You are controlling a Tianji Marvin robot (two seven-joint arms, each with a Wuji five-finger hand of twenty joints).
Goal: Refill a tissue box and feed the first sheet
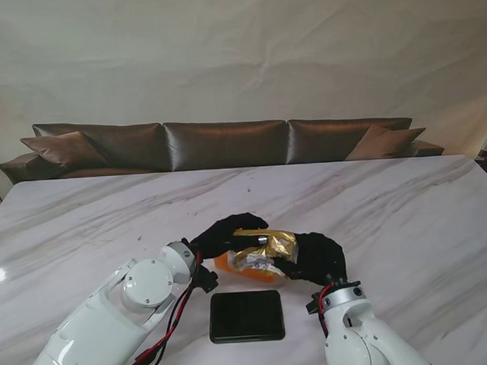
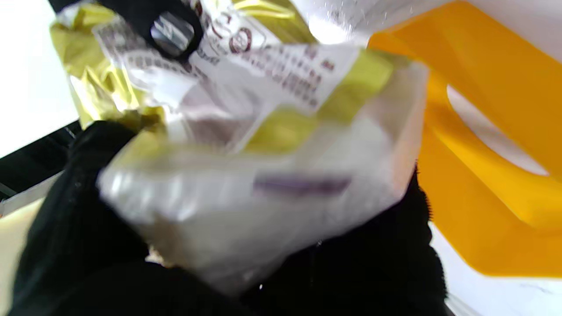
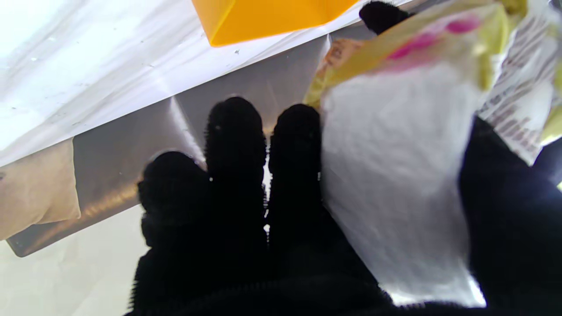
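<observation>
The stand view is showing the left hand (image 1: 223, 234) letting go of the crinkly yellow tissue pack (image 1: 266, 247) and the right hand closing on it, holding it just over the orange tissue box (image 1: 230, 266), with a black tray (image 1: 246, 315) sitting nearer to me.

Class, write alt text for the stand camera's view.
Two black-gloved robot hands, left hand opening and right hand closing, are around a gold-and-white tissue pack over an orange tissue box on a marble table. A black lid lies nearer to me.
</observation>
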